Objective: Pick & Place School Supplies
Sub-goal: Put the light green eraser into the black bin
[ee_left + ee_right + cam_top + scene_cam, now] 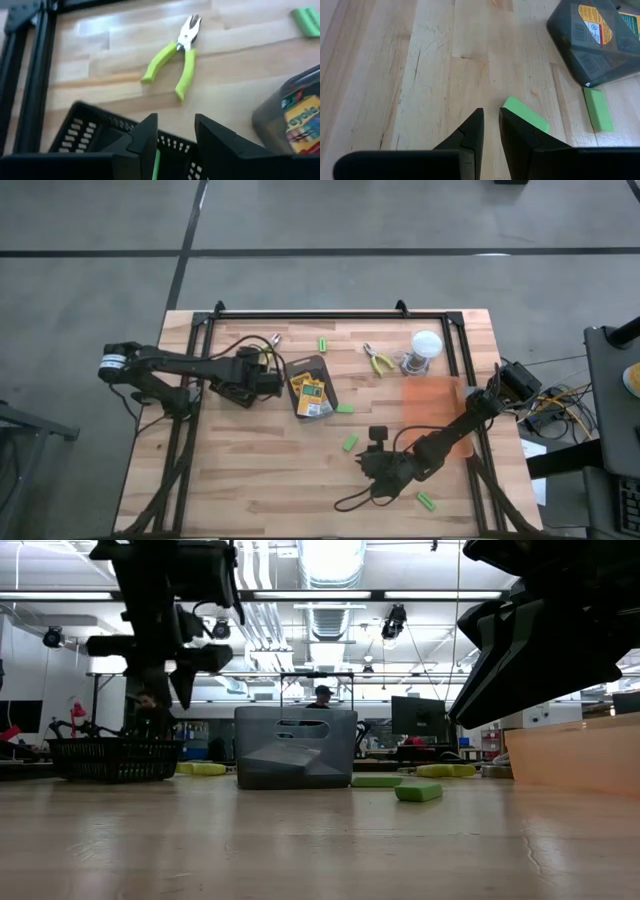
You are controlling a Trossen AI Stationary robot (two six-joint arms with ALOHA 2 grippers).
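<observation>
My left gripper hangs open above a black mesh basket at the table's left, nothing between its fingertips. One pair of green-handled pliers lies flat beyond the basket, another near the jar. A dark grey tray holds yellow-and-green crayon boxes. Green sticks lie flat on the table. My right gripper is slightly open, just short of another green stick and touching nothing.
A clear jar with a white lid stands at the far right, an orange translucent container in front of it. A black metal frame runs along the table's far edge and sides. Bare wood lies at the near left.
</observation>
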